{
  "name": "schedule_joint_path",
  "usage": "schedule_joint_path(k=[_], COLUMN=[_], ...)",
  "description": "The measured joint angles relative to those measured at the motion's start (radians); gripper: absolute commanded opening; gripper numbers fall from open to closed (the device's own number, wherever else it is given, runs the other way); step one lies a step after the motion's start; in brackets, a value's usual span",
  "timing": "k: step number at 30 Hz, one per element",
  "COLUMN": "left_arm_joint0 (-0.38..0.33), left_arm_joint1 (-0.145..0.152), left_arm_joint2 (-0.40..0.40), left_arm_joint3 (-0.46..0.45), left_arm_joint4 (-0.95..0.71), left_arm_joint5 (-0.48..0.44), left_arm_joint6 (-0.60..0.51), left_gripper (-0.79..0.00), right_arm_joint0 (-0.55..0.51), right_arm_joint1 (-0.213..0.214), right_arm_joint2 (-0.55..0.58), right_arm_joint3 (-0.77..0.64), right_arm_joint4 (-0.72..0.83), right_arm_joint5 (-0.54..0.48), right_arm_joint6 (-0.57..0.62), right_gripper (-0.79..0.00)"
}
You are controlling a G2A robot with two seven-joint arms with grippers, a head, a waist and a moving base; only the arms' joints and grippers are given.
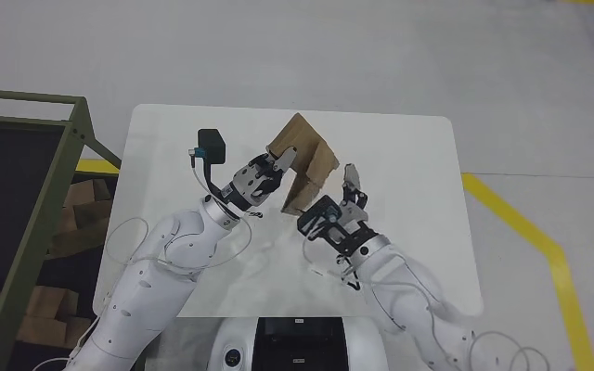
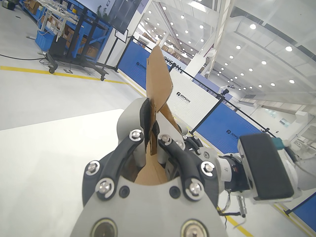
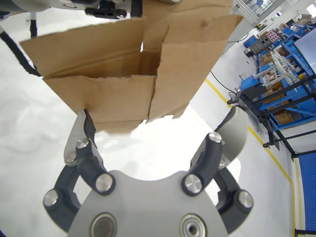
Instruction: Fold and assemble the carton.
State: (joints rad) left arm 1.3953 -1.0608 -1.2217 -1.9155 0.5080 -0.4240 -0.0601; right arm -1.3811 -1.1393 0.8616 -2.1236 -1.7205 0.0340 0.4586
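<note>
Looking down, you see the carton (image 1: pixel 311 153) held tilted over the middle of the table (image 1: pixel 408 232), its far corner almost at the far edge, its long axis running roughly from the far side toward the robot, open mouth facing the right gripper (image 3: pixel 158 124). The left gripper (image 2: pixel 150 122) pinches an upper flap; the right gripper's jaws stand spread wide, one finger (image 3: pixel 84 124) just beside a lower flap's edge

You have a plain brown carton (image 1: pixel 306 167) and a white table (image 1: pixel 408 185). The fingers (image 3: pixel 235 131) are pale grey with black pads (image 3: pixel 88 125). The floor (image 1: pixel 371 56) is grey, marked with yellow stripes (image 1: pixel 520 221).
</note>
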Motion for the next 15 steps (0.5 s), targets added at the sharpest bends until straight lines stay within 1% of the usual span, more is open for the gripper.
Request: schedule_joint_path(k=[5,8,9,10,13,15], left_arm_joint0=[0.002,-0.005,-0.009,-0.013,-0.024,-0.031], left_arm_joint1=[-0.003,-0.006,-0.007,-0.008,-0.010,-0.010], left_arm_joint2=[-0.001,-0.006,-0.008,-0.011,-0.019,-0.025], left_arm_joint3=[-0.002,-0.001,0.000,0.003,0.015,0.020], left_arm_joint4=[-0.003,-0.023,-0.034,-0.052,-0.106,-0.137], left_arm_joint5=[0.012,0.009,0.006,0.001,-0.011,-0.017], left_arm_joint6=[0.002,0.001,0.001,-0.001,-0.021,-0.039], left_gripper=[-0.785,-0.785,-0.785,-0.785,-0.785,-0.785], right_arm_joint0=[-0.014,-0.024,-0.029,-0.038,-0.064,-0.081], right_arm_joint1=[-0.003,-0.002,0.000,0.004,0.018,0.026], right_arm_joint2=[0.015,0.052,0.073,0.105,0.191,0.233], right_arm_joint3=[0.001,0.024,0.038,0.059,0.119,0.148], right_arm_joint4=[0.036,0.164,0.215,0.284,0.421,0.467], right_arm_joint5=[-0.042,-0.104,-0.132,-0.182,-0.335,-0.423], right_arm_joint6=[-0.035,-0.128,-0.169,-0.231,-0.390,-0.469], right_gripper=[0.000,0.000,0.000,0.000,0.000,0.000])
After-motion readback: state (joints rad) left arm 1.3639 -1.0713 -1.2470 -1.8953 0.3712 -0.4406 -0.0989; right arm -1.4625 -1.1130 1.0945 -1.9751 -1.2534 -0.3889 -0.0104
